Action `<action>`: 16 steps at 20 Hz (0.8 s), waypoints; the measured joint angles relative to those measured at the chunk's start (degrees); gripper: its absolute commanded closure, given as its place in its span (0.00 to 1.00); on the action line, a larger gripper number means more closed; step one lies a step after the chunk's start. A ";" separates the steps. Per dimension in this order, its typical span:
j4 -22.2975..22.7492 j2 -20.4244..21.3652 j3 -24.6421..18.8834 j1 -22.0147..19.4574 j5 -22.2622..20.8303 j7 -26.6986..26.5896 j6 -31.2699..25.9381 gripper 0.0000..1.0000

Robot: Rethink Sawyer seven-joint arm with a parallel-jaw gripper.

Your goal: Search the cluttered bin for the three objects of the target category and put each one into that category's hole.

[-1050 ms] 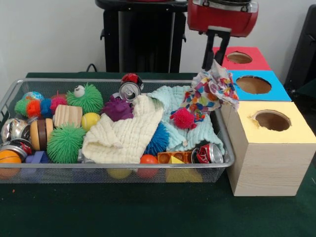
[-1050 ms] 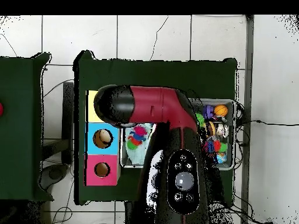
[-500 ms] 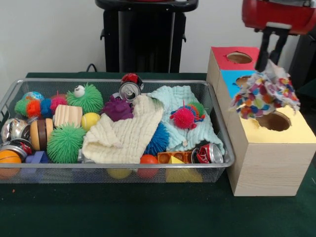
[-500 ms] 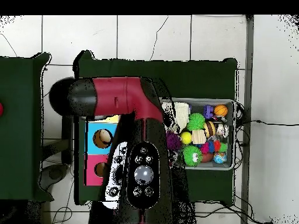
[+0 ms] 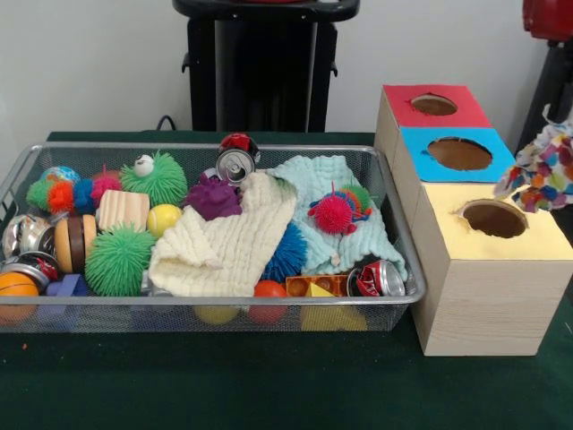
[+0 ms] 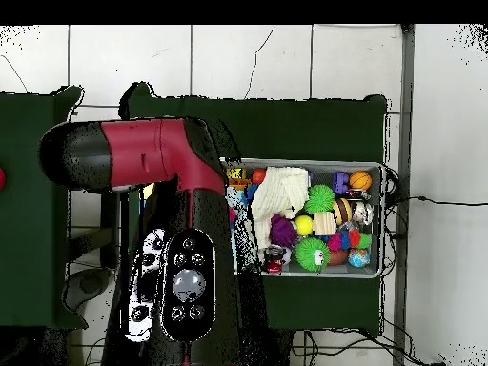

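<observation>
At the right edge, past the yellow box (image 5: 488, 269), the confetti cloth (image 5: 542, 175) hangs right of the yellow hole (image 5: 494, 219); claw out of frame, grip unknowable.

I see all 3 holes clear in the front view: red (image 5: 434, 104) far, blue (image 5: 459, 153) mid, yellow (image 5: 493, 219) near. Patterned cloth (image 5: 542, 175) hangs just right of the yellow hole, not over it. Bin (image 5: 269, 305) packed full; cream cloth (image 5: 226, 244) and mint cloth (image 5: 336, 219) cover the mid, so little room betw. toys.
</observation>
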State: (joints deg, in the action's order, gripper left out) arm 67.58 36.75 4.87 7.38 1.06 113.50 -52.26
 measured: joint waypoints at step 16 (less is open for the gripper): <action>-3.82 -9.98 4.71 2.46 0.47 1.43 -5.56 1.00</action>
State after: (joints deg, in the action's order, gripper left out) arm 63.76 26.77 9.58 9.83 1.53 114.93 -57.82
